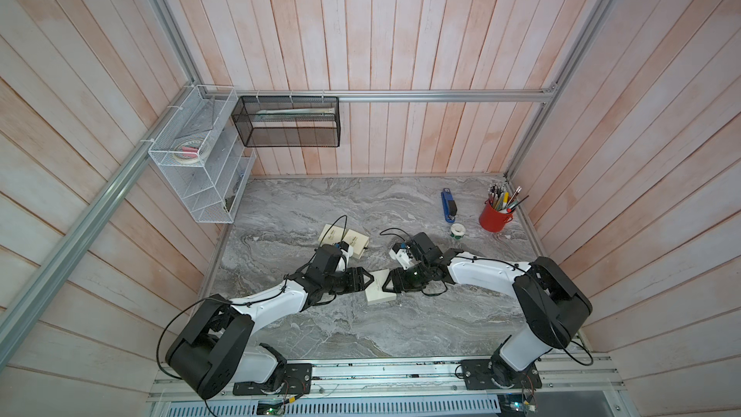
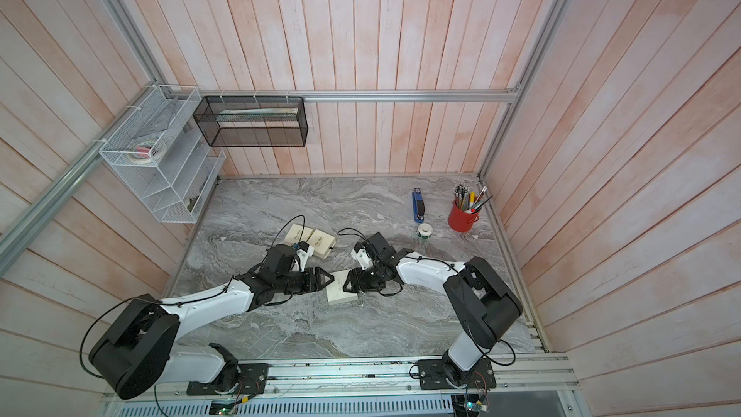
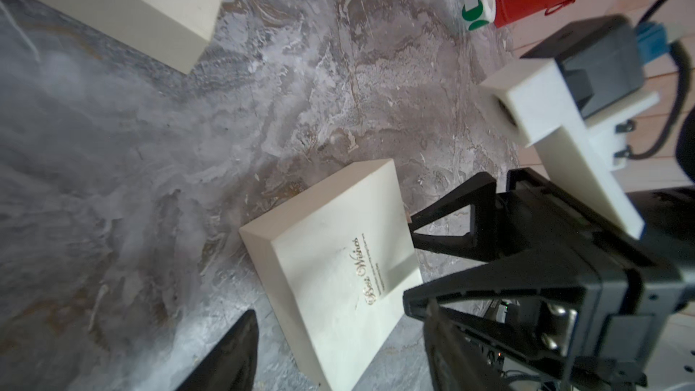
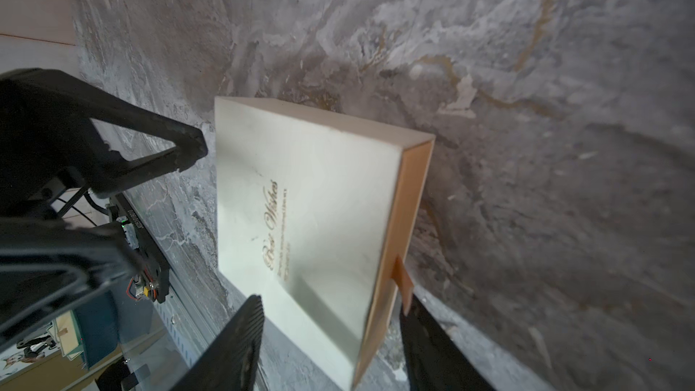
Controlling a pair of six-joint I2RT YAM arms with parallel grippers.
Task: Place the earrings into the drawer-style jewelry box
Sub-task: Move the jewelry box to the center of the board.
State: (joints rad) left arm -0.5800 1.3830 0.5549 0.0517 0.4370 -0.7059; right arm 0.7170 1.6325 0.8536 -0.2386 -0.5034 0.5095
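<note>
Cream box (image 1: 380,290), shut at the centre of the worktop (image 1: 320,202), should be braced at 9 o'clock by the spread-open left gripper (image 1: 367,279) while its tan tab (image 4: 401,282), at 3 o'clock, is pinched squarely by the unclenched right gripper (image 3: 410,257); earrings cannot be made out.

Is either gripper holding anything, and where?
Cannot be told: the right gripper straddles the cream box at its drawer end, by the tab, contact unclear. The left gripper is open, empty, beside the opposite edge.
</note>
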